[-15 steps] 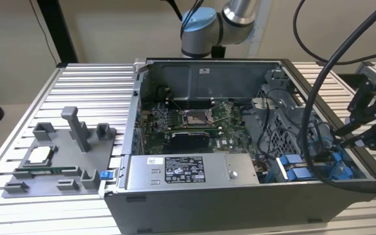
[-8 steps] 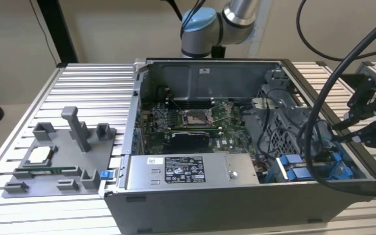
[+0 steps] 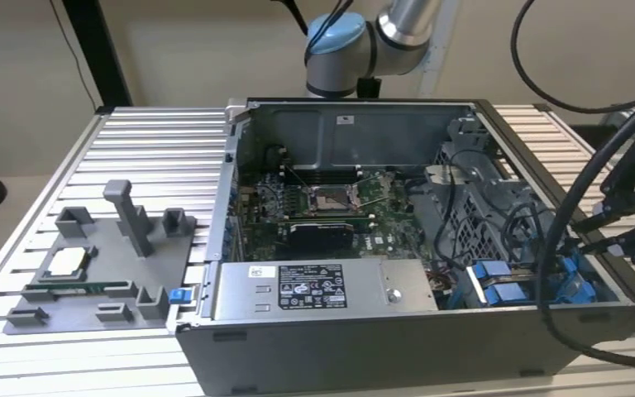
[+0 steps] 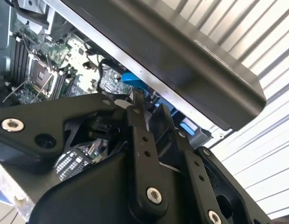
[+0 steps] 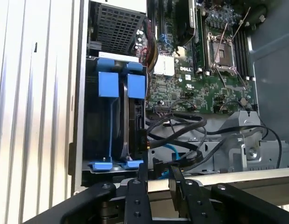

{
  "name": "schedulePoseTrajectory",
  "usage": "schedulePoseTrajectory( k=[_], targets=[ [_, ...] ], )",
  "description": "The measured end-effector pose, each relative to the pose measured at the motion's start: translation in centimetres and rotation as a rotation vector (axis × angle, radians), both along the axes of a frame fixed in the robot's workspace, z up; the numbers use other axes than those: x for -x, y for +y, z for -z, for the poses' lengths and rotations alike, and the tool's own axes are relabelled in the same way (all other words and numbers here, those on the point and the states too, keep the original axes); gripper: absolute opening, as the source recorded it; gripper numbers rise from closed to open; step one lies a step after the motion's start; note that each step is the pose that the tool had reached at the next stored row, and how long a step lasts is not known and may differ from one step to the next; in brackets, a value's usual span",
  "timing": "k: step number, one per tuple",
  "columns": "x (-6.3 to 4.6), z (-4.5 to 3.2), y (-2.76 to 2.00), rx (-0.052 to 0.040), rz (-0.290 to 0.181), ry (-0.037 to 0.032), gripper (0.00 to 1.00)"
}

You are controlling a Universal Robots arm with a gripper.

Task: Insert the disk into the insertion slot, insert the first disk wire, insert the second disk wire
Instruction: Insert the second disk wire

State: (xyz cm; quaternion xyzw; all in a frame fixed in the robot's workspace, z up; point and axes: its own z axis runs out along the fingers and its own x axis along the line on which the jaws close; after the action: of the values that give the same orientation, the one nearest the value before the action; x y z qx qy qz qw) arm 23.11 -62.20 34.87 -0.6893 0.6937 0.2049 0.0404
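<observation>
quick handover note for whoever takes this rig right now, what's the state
Gripper: at the case edge beside the insertion slot, close to the black wires. Open and empty.
Disk: appears to sit edge-on in the slot, between the blue tabs.
Done: disk insertion, as far as the first wrist view shows.
Left: both disk wires. I cannot confirm that either is plugged in.
</observation>
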Motion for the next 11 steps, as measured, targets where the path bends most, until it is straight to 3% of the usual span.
schedulePoseTrajectory(
  k=[2, 11],
  targets=[
    [-0.01, 0.14, -0.35, -0.0006, 0.0, -0.0001, 1.0],
    [0.28, 0.81, -0.38, -0.0219, 0.001, 0.0002, 1.0]
  ],
)
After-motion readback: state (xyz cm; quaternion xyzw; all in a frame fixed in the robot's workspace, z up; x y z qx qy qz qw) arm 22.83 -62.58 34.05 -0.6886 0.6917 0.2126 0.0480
